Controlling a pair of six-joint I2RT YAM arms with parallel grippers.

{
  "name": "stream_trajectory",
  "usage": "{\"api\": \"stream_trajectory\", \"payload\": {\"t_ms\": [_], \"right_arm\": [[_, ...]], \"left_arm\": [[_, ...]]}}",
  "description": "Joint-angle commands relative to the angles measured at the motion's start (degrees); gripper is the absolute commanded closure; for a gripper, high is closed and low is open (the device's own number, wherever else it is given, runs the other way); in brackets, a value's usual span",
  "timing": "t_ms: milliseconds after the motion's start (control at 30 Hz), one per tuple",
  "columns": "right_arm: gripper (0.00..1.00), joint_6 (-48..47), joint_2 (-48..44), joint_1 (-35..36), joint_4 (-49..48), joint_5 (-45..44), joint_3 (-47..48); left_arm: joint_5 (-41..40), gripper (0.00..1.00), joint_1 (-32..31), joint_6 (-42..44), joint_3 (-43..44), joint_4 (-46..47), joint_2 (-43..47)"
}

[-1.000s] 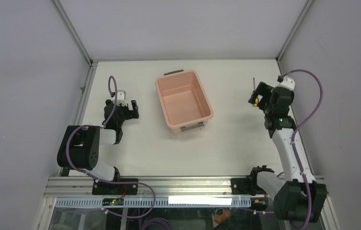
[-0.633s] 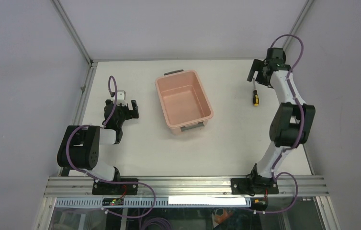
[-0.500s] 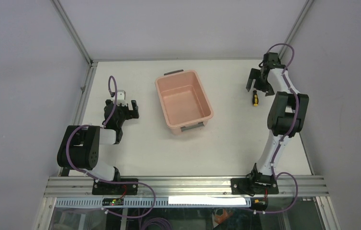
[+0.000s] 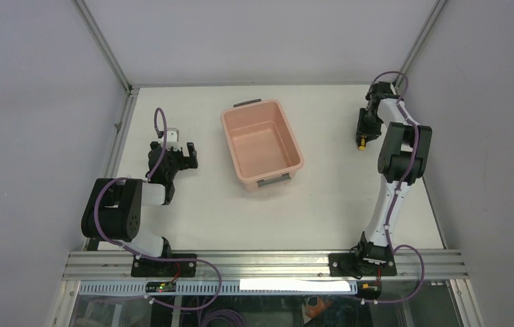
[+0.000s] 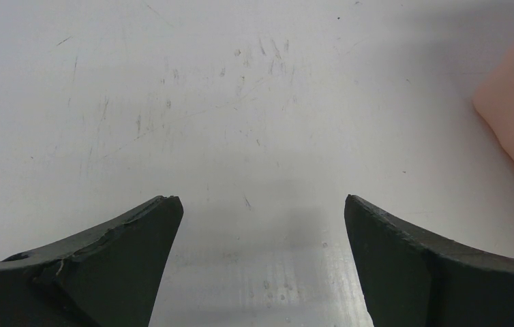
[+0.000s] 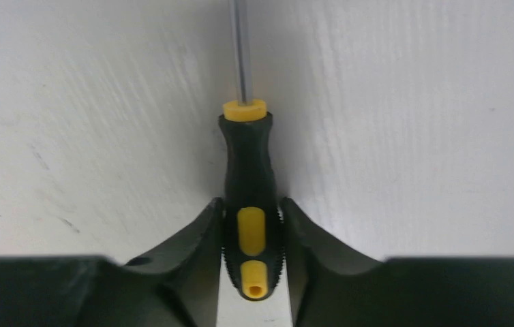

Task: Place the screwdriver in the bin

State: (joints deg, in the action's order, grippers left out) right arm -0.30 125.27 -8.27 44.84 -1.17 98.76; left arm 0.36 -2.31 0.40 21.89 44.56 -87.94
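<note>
- The right end effector (image 4: 364, 133) is stretched out over the far right part of the table (image 4: 309, 211), pointing down at the screwdriver (image 4: 361, 144).
- In the right wrist view its two dark fingers (image 6: 200, 235) press against both sides of the yellow-and-black handle. It is closed on the screwdriver.
- The grip sits on the rear half of the handle. The yellow collar and the thin metal shaft run straight out ahead of the fingertips, away from the wrist.
- The screwdriver lies along the table surface as far as I can tell, with its butt end tucked between the fingers.
- The bin (image 4: 228, 131) stands well off to the left of the right end effector, near the middle of the table.
- The left end effector (image 4: 180, 154) hangs low over the table on the bin's other side, its jaws spread wide with only scratched table surface between them.
- From the left wrist, a pink corner of the bin shows ahead and to the right of that end effector — near, not touching.
</note>
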Motion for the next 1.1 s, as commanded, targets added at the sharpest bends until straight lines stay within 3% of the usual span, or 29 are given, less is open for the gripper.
{"api": "stream_trajectory", "payload": {"t_ms": [0, 33, 100, 333, 600, 700, 867, 1067], "right_arm": [[0.88, -0.8, 2.8, -0.3, -0.6, 2.1, 4.1], [0.95, -0.8, 2.3, -0.3, 0.2, 1.8, 4.9], [1.00, -1.1, 0.1, -0.3, 2.0, 1.5, 6.2], [1.00, 4.1, -12.1, -0.2, 12.8, -3.3, 9.7], [1.00, 11.5, -24.9, 1.7, 18.2, 2.9, 10.5], [1.00, 13.3, -28.7, 7.4, 18.2, 4.0, 10.0], [1.00, 16.3, -33.9, 23.6, 13.9, 1.7, 9.4], [1.00, 18.9, -33.1, 38.4, 6.4, 2.9, 8.2]], "left_arm": [[0.4, 0.01, -0.4, -0.9, 0.1, 1.5, 1.6], [0.4, 0.01, -0.4, -0.9, 0.1, 1.5, 1.6], [0.4, 0.01, -0.4, -0.9, 0.1, 1.5, 1.6], [0.4, 0.01, -0.5, -0.9, 0.1, 1.5, 1.5], [0.4, 0.01, -0.5, -0.9, 0.1, 1.5, 1.5], [0.4, 0.01, -0.4, -0.9, 0.1, 1.5, 1.6], [0.4, 0.01, -0.4, -0.9, 0.1, 1.5, 1.6], [0.4, 0.01, -0.5, -0.9, 0.1, 1.5, 1.6]]}}
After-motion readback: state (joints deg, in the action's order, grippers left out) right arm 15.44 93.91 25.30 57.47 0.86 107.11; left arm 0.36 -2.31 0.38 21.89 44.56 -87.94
